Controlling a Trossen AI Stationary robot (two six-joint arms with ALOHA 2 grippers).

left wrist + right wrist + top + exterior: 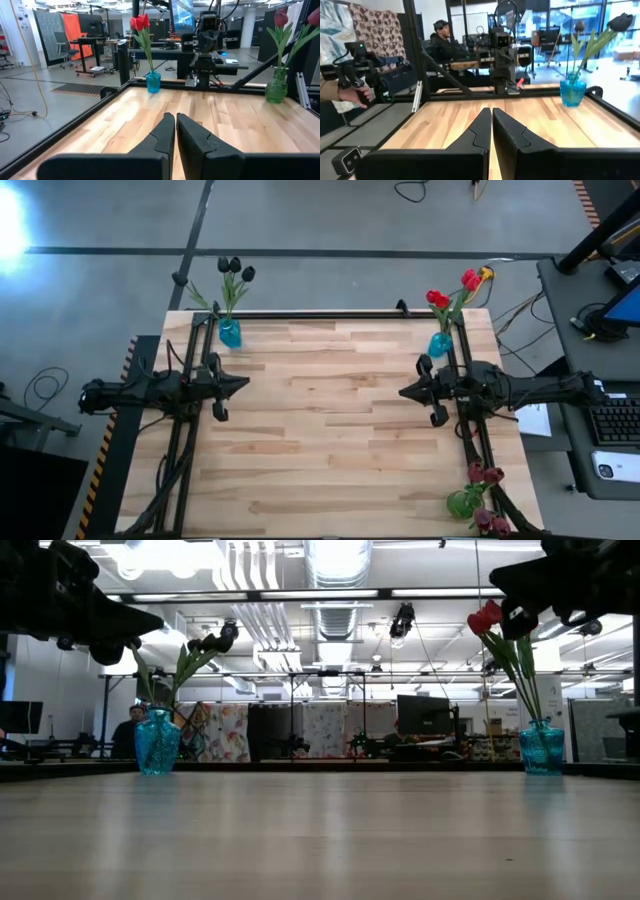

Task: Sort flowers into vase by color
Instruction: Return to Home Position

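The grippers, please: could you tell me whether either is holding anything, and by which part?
Nothing is held: the left gripper and the right gripper are both shut and empty.

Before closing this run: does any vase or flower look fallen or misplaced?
Nothing stands out. Black tulips, red tulips and dark red tulips stand in separate upright vases; none lies on the table.

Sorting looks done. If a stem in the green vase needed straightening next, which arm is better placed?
Right, probably. The green vase stands at the table edge on the right end effector side; that end effector is empty and shut. The left end effector, also shut, sits across the table.
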